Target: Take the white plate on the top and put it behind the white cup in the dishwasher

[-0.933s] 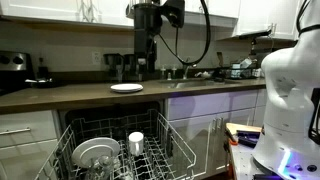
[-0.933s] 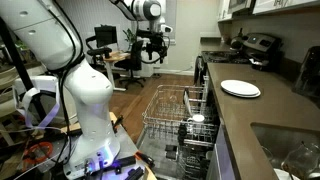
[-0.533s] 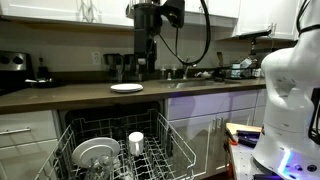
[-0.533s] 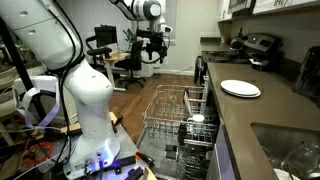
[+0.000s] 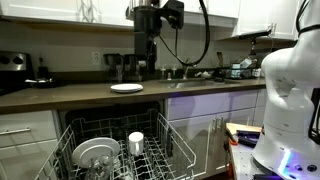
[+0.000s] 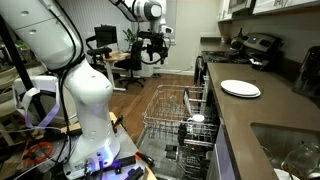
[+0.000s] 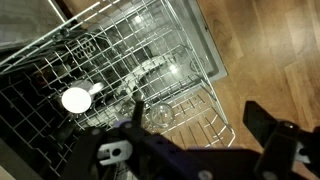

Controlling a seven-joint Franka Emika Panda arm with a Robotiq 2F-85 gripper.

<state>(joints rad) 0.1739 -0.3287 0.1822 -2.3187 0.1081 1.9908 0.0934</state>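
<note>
Two white plates lie stacked on the surface (image 5: 60, 95), left of centre in an exterior view, out in the open where you can take the top one's rim from above. Your claw (image 5: 147, 68) hangs high, jaws apart and empty; the wrist view looks down on the pulled-out rack of the dishwasher (image 5: 172, 140). The white cup (image 5: 136, 142) stands among the tines at lower centre. The row behind it looks free, so plan to slot the plate in there on edge.
</note>
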